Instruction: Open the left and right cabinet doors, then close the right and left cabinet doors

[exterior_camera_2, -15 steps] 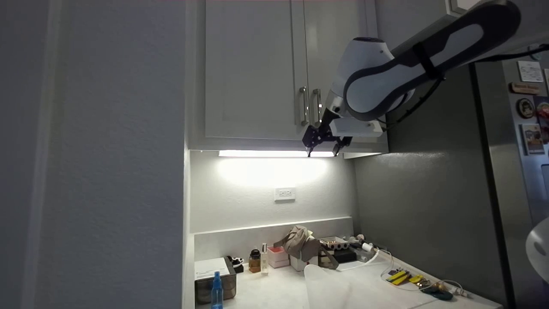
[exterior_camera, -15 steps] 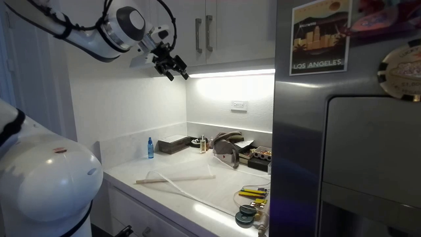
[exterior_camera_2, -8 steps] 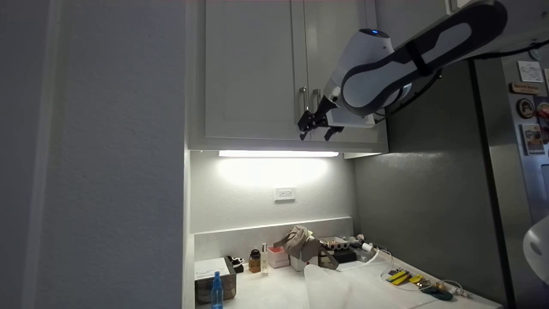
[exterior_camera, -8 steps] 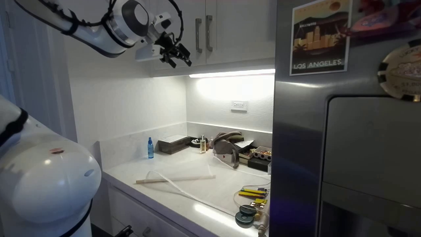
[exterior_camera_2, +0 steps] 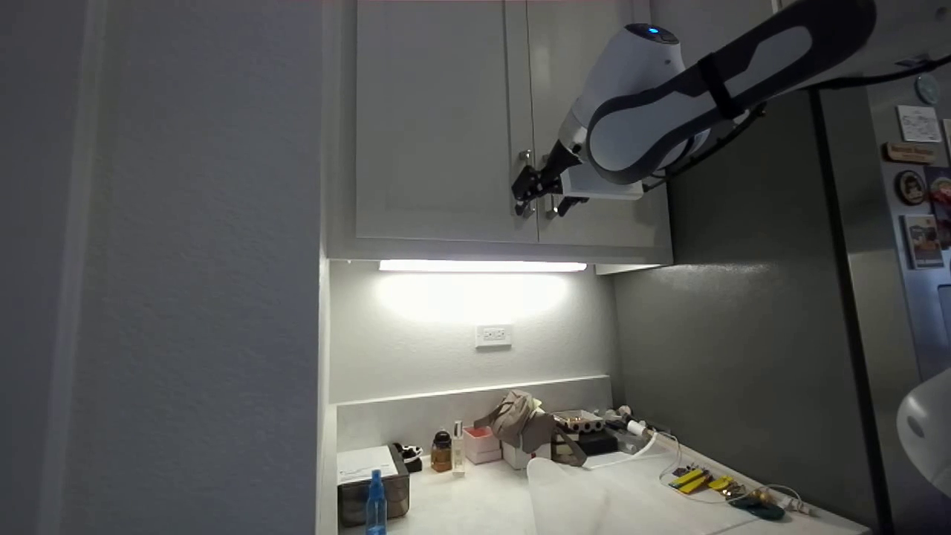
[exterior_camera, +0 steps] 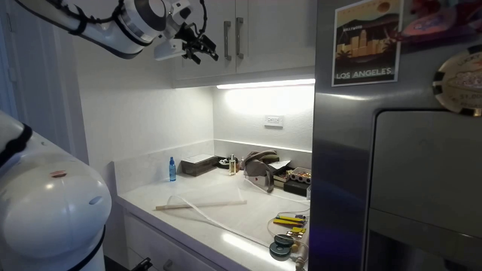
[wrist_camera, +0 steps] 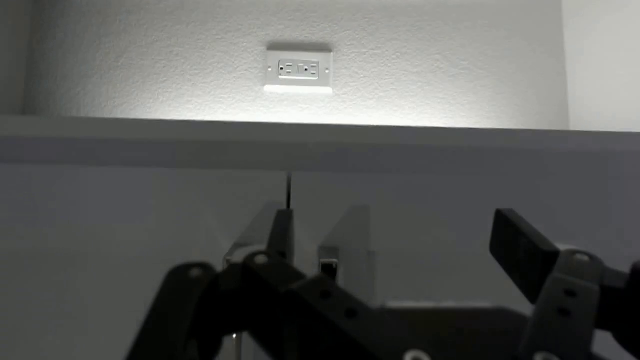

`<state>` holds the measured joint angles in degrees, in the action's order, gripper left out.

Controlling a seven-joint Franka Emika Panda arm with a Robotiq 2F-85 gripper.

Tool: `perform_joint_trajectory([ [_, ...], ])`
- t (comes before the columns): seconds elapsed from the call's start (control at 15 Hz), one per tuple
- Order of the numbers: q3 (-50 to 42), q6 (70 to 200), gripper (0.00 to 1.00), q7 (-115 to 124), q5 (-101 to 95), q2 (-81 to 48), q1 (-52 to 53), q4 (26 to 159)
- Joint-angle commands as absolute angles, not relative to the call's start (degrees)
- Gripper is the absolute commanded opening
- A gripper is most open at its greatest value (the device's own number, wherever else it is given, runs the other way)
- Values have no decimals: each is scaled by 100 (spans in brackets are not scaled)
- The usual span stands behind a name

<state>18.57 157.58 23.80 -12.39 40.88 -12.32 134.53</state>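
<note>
Two fingers (wrist_camera: 522, 255) of the claw (exterior_camera: 206, 59) are spread wide apart, with nothing gripped between them. In both exterior views they are seen tipped downward; no contact with the left handle (exterior_camera: 227, 39) or the right handle (exterior_camera: 239, 37) can be made out. In the wrist view the left handle is framed between the fingers, nearer to the one placed before the seam (wrist_camera: 288, 187); whether it is reached in depth cannot be told. The step in hand is judged to be the reach for the left cabinet door (exterior_camera_2: 442, 119), found shut above the table (exterior_camera_2: 483, 505), with the right cabinet door (exterior_camera: 280, 35) shut just beside it. For this the claw is best levelled and shifted until the left handle is centred, one finger being slipped into the narrow gap between the handles so that the right one is not caught. The handle is to be gripped squarely, then the door drawn out along an arc, since it is presumably hinged at its far edge.

Outward, two doors and two handles are counted, then one light strip (exterior_camera_2: 483, 266) fixed underneath. On the table, one pale stick (exterior_camera: 201, 204), one blue spray bottle (exterior_camera: 172, 169) and one grey-brown cloth item (exterior_camera: 260, 165) are counted; the clutter (exterior_camera_2: 598, 443) around it is too overlapped for a count. On the back wall (exterior_camera_2: 416, 349), one outlet (exterior_camera_2: 493, 336) is seen.
</note>
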Motion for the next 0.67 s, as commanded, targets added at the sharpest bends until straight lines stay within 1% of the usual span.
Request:
perform_joint_trajectory([
  [0.0, 2053, 15978, 100, 2423, -1400, 4203, -1592, 13335],
  [0.6, 2193, 16498, 100, 2375, -1341, 4305, -2050, 13261],
])
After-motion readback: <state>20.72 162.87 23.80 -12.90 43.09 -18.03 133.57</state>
